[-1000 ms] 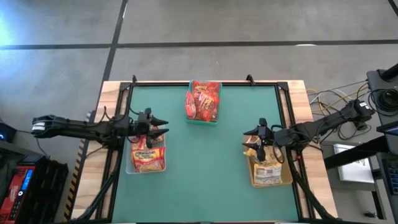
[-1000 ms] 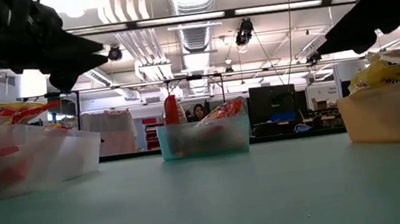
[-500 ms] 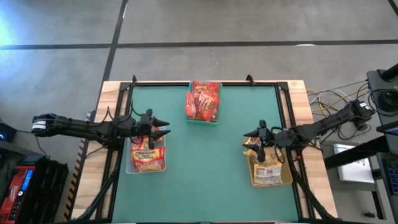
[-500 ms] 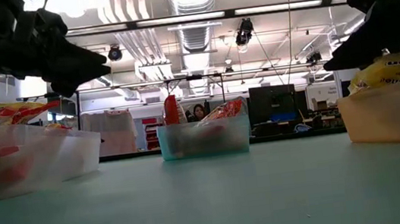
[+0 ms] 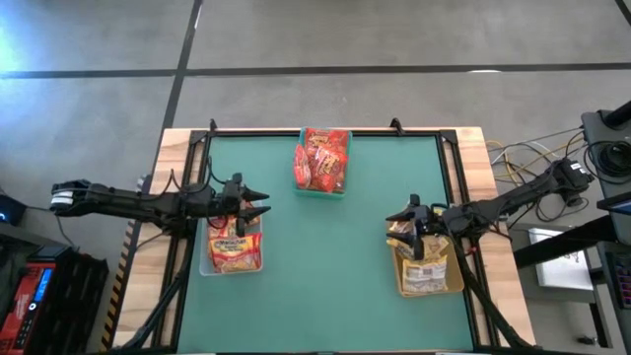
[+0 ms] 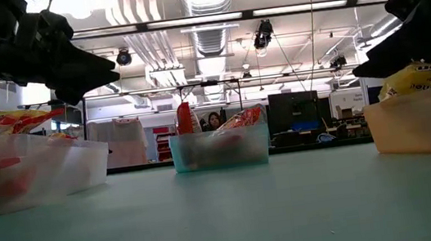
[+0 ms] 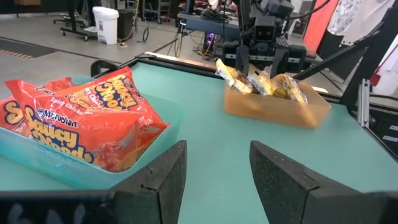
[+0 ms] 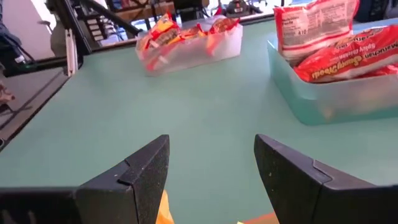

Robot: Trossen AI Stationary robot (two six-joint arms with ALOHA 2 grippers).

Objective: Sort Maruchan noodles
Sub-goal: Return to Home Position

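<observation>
Noodles [image 5: 322,158] all binned: red in far teal bin [image 5: 320,191], mixed in left clear bin [image 5: 205,266], yellow in right tan bin [image 5: 458,281]. Left tool [image 5: 262,204], right tool [image 5: 392,219] hover by those side bins' far ends, fingers apart, empty. Homing: lift first, then retract, so nothing clips a rim.

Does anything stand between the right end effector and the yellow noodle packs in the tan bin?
Nothing visible does. The right end effector hangs open above the yellow noodle packs in the tan bin, with only air between. The left end effector waits open over the clear bin.
</observation>
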